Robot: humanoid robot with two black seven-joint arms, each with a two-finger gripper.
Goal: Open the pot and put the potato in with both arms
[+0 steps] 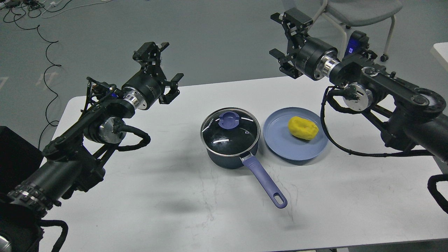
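The dark navy pot [231, 154] stands at the middle of the white table, its glass lid [230, 132] with a purple knob closed on it. Its purple handle [264, 180] points toward the front right. Just right of the pot, the yellow potato [303, 127] lies on a light-blue plate [280, 143]. My left gripper [164, 66] hovers open, well up and left of the pot, with nothing held. High above the table's back edge, past the plate, my right gripper [285, 43] is also open and holds nothing.
The white table [175, 196] has bare surface in front of and left of the pot. A grey chair [360, 14] stands behind the right arm. Black cables [45, 52] trail on the floor at the back left. A black box [14, 154] sits at the left edge.
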